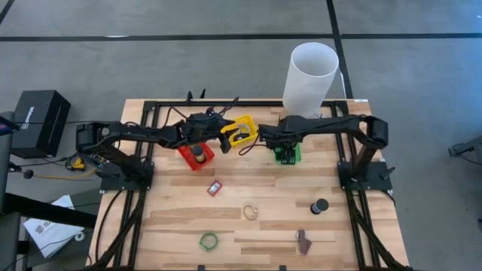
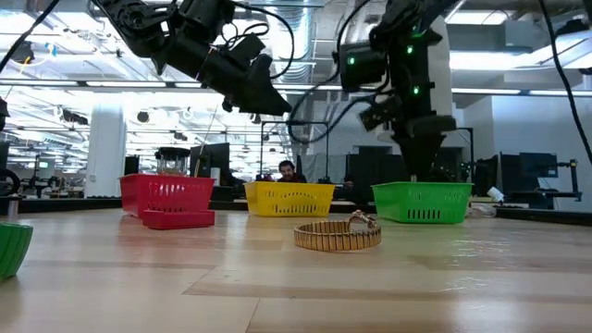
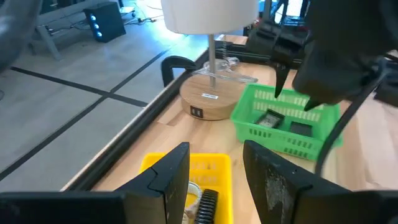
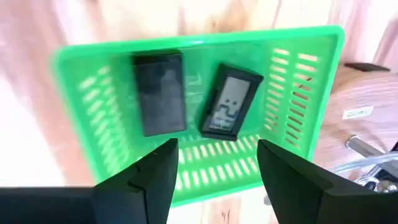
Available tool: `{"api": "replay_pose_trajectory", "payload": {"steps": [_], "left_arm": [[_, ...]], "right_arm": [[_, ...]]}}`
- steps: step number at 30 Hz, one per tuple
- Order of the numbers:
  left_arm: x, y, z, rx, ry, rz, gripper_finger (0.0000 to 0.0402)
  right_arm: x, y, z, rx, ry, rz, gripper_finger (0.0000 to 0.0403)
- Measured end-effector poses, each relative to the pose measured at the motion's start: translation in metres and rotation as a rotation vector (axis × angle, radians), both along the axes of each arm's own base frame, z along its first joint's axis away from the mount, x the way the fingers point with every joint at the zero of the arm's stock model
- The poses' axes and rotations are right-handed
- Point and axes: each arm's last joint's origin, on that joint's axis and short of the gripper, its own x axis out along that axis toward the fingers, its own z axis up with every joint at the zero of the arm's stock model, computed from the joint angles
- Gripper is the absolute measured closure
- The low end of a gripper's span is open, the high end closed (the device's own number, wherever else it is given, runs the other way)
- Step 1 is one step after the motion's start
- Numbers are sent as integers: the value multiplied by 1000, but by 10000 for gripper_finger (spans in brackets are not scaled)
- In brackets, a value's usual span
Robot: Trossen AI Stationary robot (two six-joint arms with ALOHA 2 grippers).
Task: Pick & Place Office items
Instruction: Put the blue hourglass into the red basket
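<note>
1. Right gripper hangs directly over the green bin; fingers half open, nothing between them.
2. Inside the green bin: a dark rectangular piece and a small display unit lying side by side, apart.
3. Left gripper is above the yellow bin, beside the green bin; fingers partly apart, holding nothing.
4. Red bin, beyond the yellow one from the green bin, holds a black-topped cylinder.
5. On open table, away from the green bin toward the front edge: red block, gold-coloured ring, black roll, green ring, brown clip.
</note>
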Motion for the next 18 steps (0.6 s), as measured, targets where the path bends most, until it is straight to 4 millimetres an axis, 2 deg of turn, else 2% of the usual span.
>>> {"api": "replay_pose_trajectory", "payload": {"steps": [7,11,18], "left_arm": [[3,-12,0,0,0,-42,257],[5,-21,0,1,0,-72,257],[7,-30,0,1,0,-104,257]], "right_arm": [[-15,27,43,-26,-170,-21,194],[-33,52,66,-26,-292,19,194],[-78,92,75,29,-474,24,194]]}}
